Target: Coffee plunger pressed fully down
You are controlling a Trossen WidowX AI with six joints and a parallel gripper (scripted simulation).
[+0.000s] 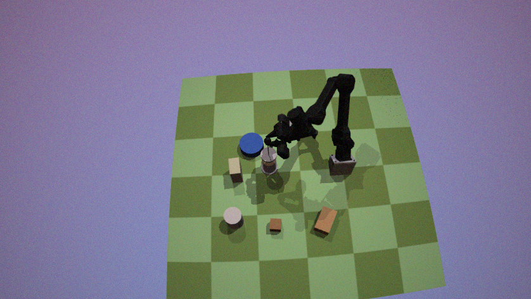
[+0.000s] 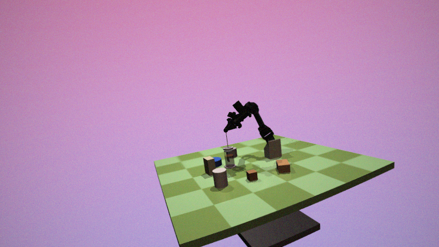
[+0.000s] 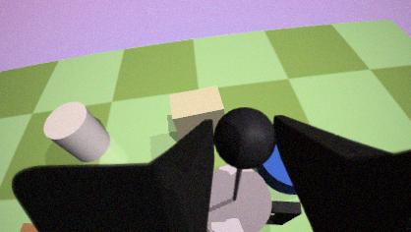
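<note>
The coffee press (image 1: 268,162) (image 2: 229,157) (image 3: 246,203) is a glass cylinder with dark coffee and a grey lid. It stands upright on the checkered table (image 1: 371,260) (image 2: 245,208). Its thin rod (image 2: 227,139) (image 3: 237,183) rises high above the lid and ends in a black ball knob (image 1: 268,140) (image 2: 226,130) (image 3: 244,137). My gripper (image 1: 268,142) (image 2: 226,130) (image 3: 243,126) is shut on the knob, one black finger on each side. The plunger stands raised.
A blue disc (image 1: 251,144) (image 2: 217,160) (image 3: 275,171) and a tan block (image 1: 234,168) (image 2: 209,165) (image 3: 196,105) stand close by the press. A pale cylinder (image 1: 232,216) (image 2: 219,178) (image 3: 76,130), a small brown cube (image 1: 275,224) (image 2: 251,175) and an orange box (image 1: 326,220) (image 2: 283,165) stand nearer the front. The arm's base (image 1: 341,164) (image 2: 272,148) stands to the right.
</note>
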